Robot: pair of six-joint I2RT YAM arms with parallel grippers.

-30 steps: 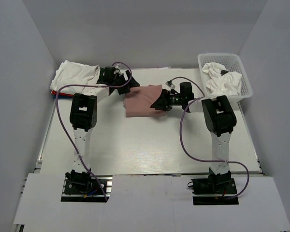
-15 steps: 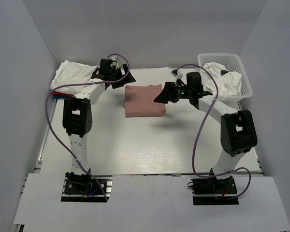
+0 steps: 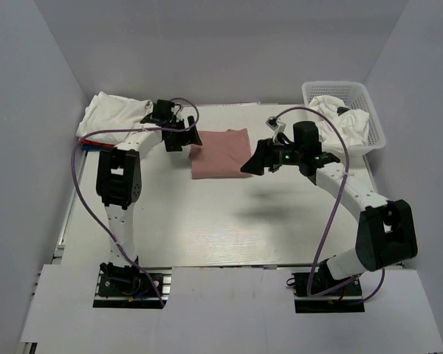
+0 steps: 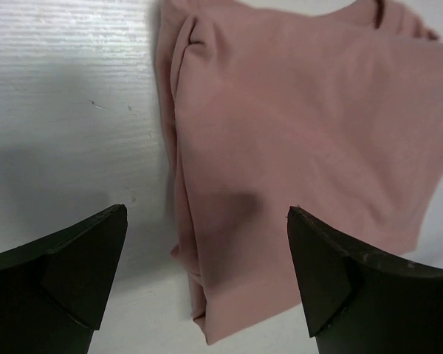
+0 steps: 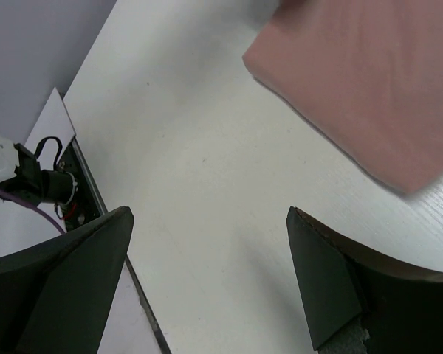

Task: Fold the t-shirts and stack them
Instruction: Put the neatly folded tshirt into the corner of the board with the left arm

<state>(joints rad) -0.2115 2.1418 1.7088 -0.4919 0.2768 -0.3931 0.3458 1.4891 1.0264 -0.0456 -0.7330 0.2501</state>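
Top external view: a folded pink shirt [image 3: 220,153] lies flat on the table [image 3: 207,221] between the two arms' working ends. The left gripper [image 3: 188,139] hangs at the shirt's left edge, jaws spread wide and holding nothing. The right gripper [image 3: 252,164] is just off the shirt's near right corner, also wide apart and empty, and casts a shadow on the bare table nearer the bases.

From the left wrist, the shirt's folded left edge runs down between the two dark fingers [image 4: 81,273]. Most of the cloth spreads ahead and toward the right-hand finger, with bare table by the left-hand one. Whether the fingers touch the cloth cannot be told.

From the right wrist, only bare table shows between the fingers. The pink cloth sits ahead and to the right of them, and one corner points back toward the right-hand finger.

Behind the left gripper, at the table's far left corner, a pile [image 3: 114,114] topped by a white shirt rests. Crumpled white shirts [image 3: 340,122] fill a basket [image 3: 345,86] beyond the right gripper.
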